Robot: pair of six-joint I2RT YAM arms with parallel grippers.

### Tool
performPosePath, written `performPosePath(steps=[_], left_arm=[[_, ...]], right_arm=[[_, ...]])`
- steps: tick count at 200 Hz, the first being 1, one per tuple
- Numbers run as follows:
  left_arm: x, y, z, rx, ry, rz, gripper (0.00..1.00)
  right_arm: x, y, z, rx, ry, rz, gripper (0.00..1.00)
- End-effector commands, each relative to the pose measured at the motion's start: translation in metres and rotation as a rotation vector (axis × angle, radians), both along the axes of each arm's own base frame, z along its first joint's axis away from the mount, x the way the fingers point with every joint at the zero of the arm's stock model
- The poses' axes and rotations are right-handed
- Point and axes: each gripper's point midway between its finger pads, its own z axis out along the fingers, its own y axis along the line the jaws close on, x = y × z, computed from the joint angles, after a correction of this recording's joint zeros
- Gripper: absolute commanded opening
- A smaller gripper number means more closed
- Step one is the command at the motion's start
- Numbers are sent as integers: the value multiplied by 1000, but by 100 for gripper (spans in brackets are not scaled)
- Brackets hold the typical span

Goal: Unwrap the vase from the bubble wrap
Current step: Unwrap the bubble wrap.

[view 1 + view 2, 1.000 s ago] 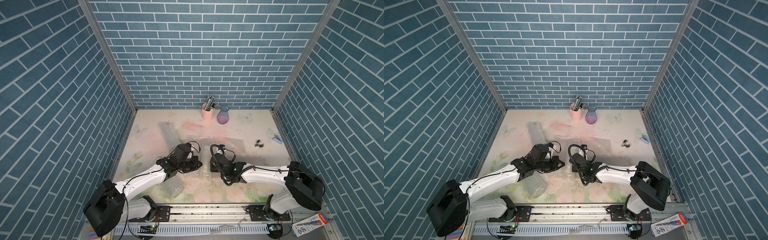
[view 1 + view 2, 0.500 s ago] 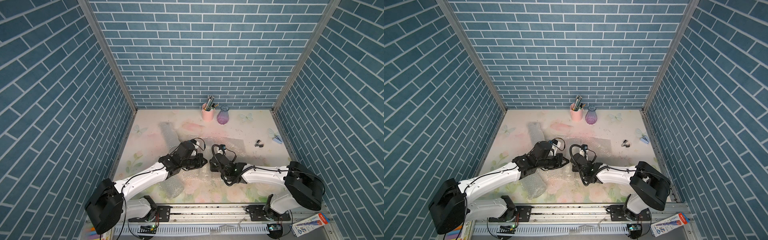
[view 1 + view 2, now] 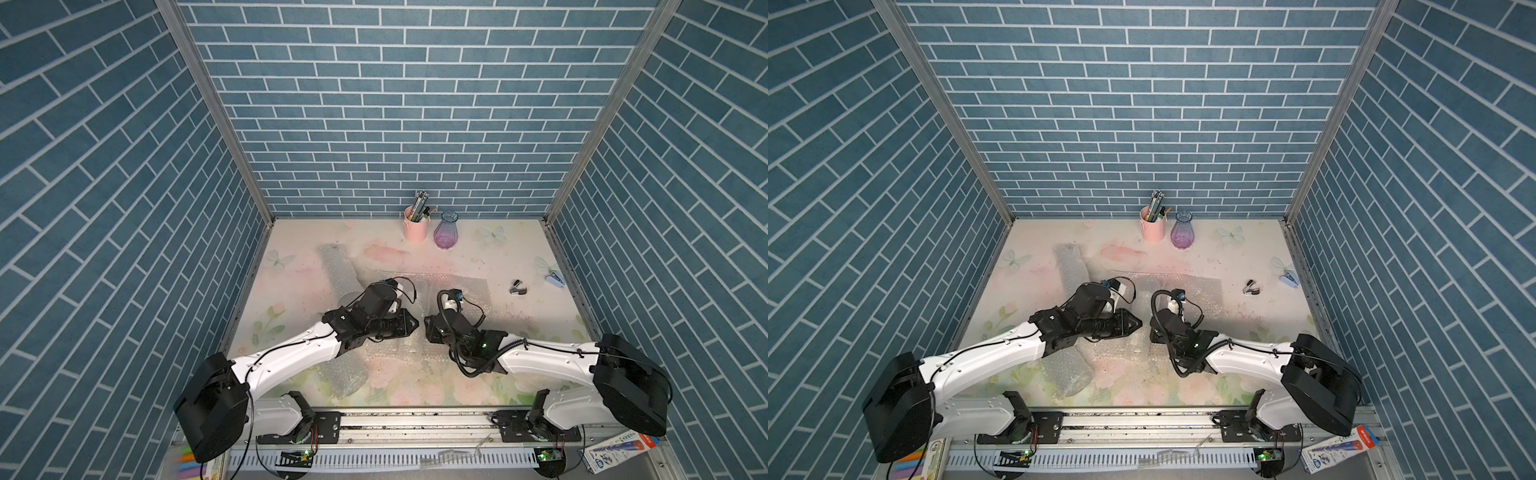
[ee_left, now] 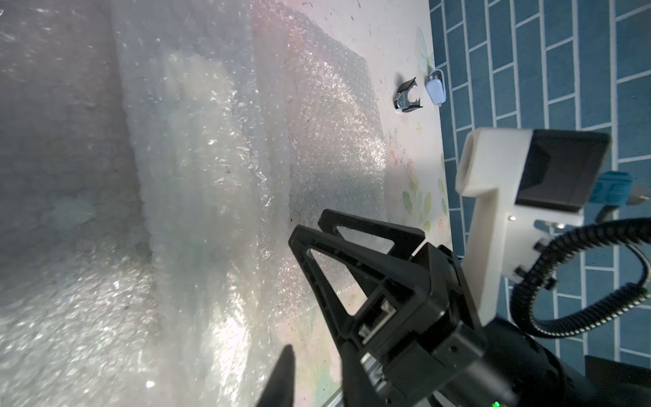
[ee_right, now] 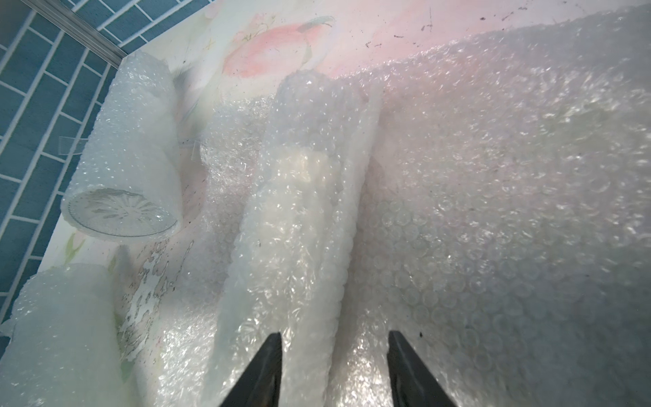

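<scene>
Soft, light bubble wrap (image 5: 493,176) on the worktop (image 3: 519,249); right tool (image 5: 334,356) part open astride its raised fold (image 5: 306,246), likely the best hold; left tool (image 3: 413,325), opening impossible to tell

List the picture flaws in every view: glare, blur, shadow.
Left wrist view: the bubble wrap nearest the lens is a soft grey blur, with glare speckling the sheet further out. Right wrist view: bright glints across the wrap, parts of it smeared. Both top views: sharp and evenly lit, with a faint shadow beside the right arm.
</scene>
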Motion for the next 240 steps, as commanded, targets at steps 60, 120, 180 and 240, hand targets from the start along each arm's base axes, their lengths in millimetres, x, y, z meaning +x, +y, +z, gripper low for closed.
performPosePath(steps=[60,120,180,240], left_arm=[[-11,53,-39,82,36,144,61],[-8,39,-67,-13,116,187,60],[-3,27,-72,-95,141,205,51],[-2,23,-64,-124,137,197,17]], right_arm=[[2,-5,-3,11,2,-34,51],[3,-2,-2,8,2,-27,51],[3,-1,-4,-1,6,-25,51],[3,-2,-5,-5,6,-27,50]])
